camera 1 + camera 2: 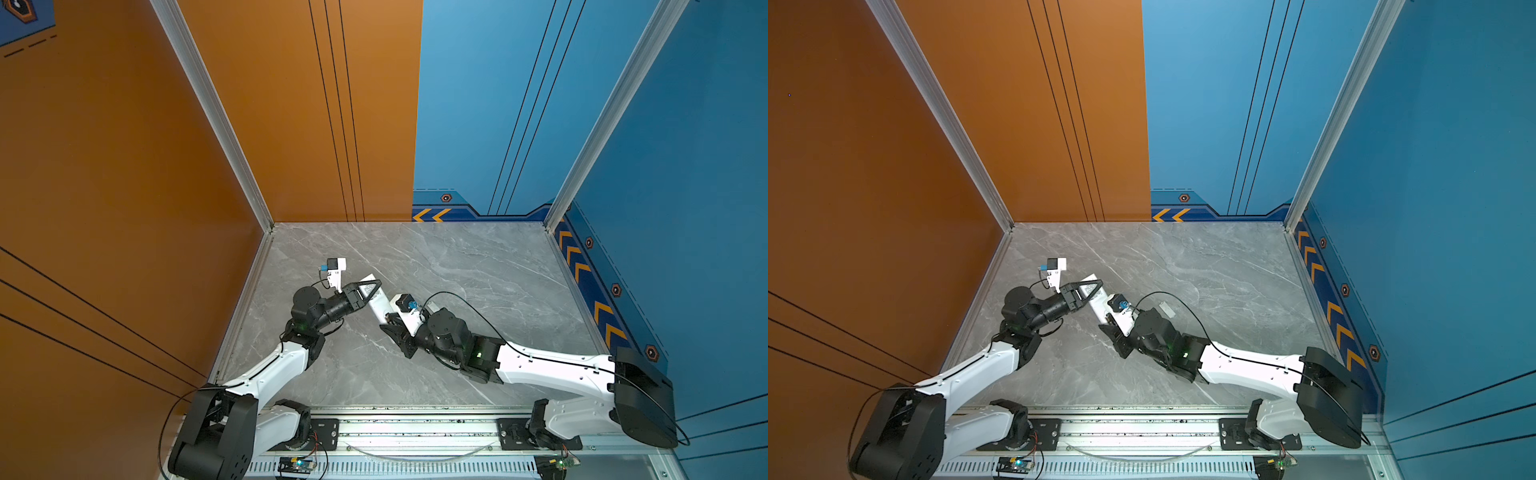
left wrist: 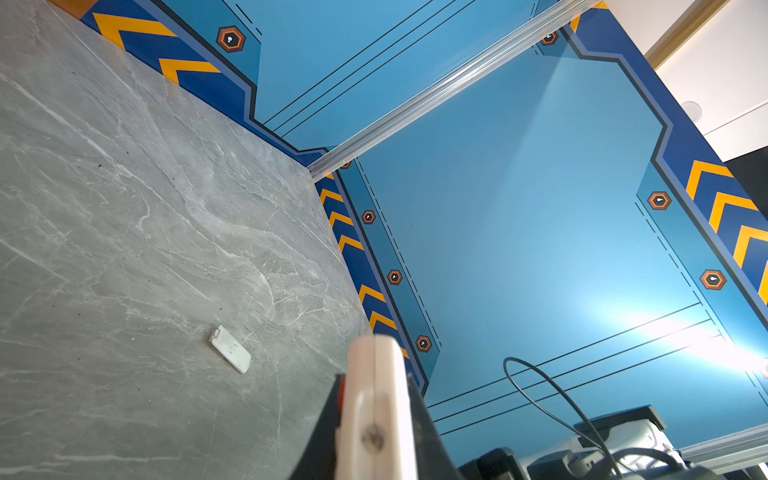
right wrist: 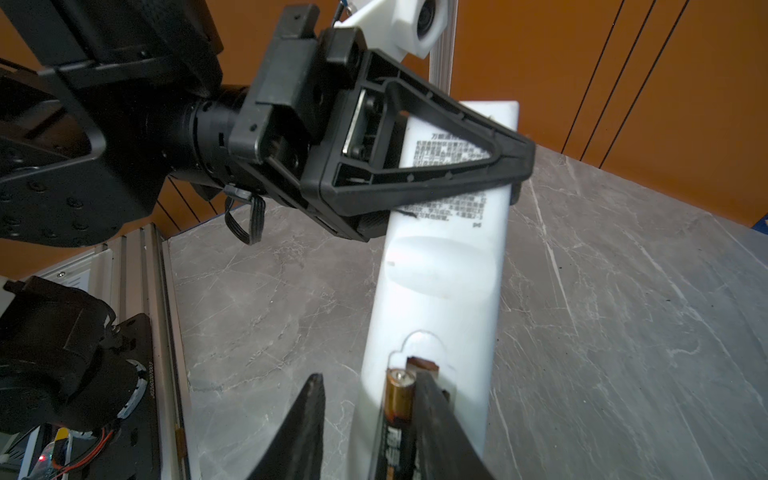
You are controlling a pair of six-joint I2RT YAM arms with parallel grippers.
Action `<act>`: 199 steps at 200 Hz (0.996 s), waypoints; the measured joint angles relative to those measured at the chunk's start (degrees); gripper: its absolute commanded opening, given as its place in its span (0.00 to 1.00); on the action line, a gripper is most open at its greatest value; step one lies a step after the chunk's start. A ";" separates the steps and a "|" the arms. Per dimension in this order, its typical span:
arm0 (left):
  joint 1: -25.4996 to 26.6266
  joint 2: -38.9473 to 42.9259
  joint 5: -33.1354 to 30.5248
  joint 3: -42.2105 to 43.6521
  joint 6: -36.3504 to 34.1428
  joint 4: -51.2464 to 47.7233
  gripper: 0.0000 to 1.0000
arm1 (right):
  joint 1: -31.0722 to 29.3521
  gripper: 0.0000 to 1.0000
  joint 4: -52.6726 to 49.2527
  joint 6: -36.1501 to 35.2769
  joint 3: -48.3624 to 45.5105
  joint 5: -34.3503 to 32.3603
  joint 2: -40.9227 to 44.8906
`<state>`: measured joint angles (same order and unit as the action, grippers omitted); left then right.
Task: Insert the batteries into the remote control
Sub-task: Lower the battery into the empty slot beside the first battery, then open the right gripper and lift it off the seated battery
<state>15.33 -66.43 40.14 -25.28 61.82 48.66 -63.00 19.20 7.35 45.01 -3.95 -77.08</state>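
The remote control (image 1: 376, 305) (image 1: 1096, 306) is a long white bar held off the table, back side up with printed text (image 3: 440, 266). My left gripper (image 1: 376, 284) (image 1: 1098, 283) (image 3: 519, 166) is shut on its far end, and the left wrist view shows that end edge-on (image 2: 380, 399). Two batteries (image 3: 397, 399), one dark with a gold end, lie in the open compartment at the near end. My right gripper (image 1: 390, 325) (image 1: 1106, 326) (image 3: 368, 376) is open there. One finger (image 3: 432, 415) rests beside one battery and the other (image 3: 307, 415) stands clear of the remote. The other battery shows only partly, behind the first finger.
A small white cover piece (image 2: 230, 348) (image 1: 1167, 309) lies flat on the grey marble table (image 1: 457, 266), right of the right wrist. Orange and blue walls close in the left, back and right. A metal rail (image 1: 415, 428) runs along the front edge.
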 measured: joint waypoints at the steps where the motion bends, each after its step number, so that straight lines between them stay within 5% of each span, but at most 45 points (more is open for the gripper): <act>1: 0.00 0.00 0.00 0.00 0.00 0.00 0.00 | 0.00 0.37 -0.02 -0.02 0.00 -0.02 0.02; 94: 0.00 -0.74 0.63 0.00 0.20 0.04 0.00 | -0.04 0.39 -3.56 -1.62 0.17 -0.85 1.53; 199: -0.44 -1.31 2.75 0.00 0.83 0.04 0.00 | -0.76 0.60 -16.87 -6.78 4.90 0.00 6.36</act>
<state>14.90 -67.75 42.89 -25.28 62.65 48.71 -63.77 2.33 0.58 49.91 -3.95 -70.72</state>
